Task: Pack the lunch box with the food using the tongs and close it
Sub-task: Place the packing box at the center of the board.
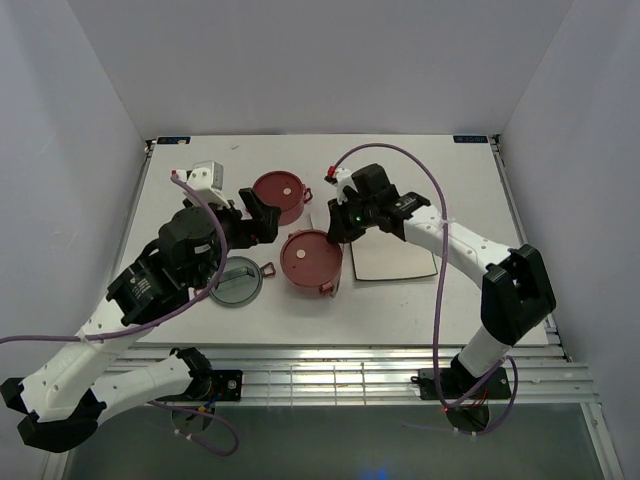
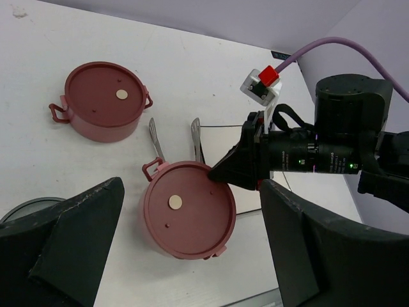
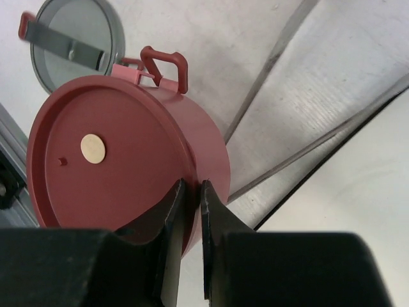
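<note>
The lunch box stands as two separate dusty-red bowls, each with a flat dark-red lid on it. The far bowl (image 1: 280, 195) (image 2: 102, 101) stands alone. At the near bowl (image 1: 311, 260) (image 2: 188, 214) (image 3: 115, 153), my right gripper (image 1: 335, 232) (image 3: 192, 185) (image 2: 220, 176) is shut on the rim on the plate side. My left gripper (image 1: 262, 218) (image 2: 192, 192) hovers open to the left of this bowl and holds nothing. The silver tongs (image 2: 195, 137) (image 3: 268, 64) lie on the table just beyond the near bowl. No food shows.
The grey top cover (image 1: 236, 281) (image 3: 77, 32) with its red clasps lies right side up left of the near bowl. A white square plate (image 1: 395, 255) (image 3: 358, 192) sits to the right, under the right arm. White walls enclose the table on three sides.
</note>
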Robot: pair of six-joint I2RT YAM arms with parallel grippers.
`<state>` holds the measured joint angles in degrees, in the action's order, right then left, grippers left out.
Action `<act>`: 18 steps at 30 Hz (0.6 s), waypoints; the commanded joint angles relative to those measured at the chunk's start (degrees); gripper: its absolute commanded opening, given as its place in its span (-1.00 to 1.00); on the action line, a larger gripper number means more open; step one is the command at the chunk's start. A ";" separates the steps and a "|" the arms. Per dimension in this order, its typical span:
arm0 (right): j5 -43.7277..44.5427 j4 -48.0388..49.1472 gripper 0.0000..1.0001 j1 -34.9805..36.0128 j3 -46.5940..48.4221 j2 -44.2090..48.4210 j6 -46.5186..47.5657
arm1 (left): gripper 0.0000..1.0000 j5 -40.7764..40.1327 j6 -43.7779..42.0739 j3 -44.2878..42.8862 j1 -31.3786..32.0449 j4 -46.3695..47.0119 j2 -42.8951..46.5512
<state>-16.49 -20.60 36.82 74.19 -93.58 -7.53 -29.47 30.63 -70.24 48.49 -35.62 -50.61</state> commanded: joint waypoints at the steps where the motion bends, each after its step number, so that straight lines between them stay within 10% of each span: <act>1: -4.86 2.59 -0.85 2.81 2.35 1.48 4.61 | 0.96 2.23 -0.49 -1.31 -0.24 -2.26 -0.19; 18: -12.42 3.20 -0.84 12.66 8.16 -12.93 17.45 | 0.96 -0.84 -0.22 -0.43 -0.24 -1.13 2.18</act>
<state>-23.55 -20.95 49.21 78.28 -107.00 6.87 -28.27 30.85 -70.22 48.49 -37.32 -49.60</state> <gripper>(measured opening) 0.167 0.977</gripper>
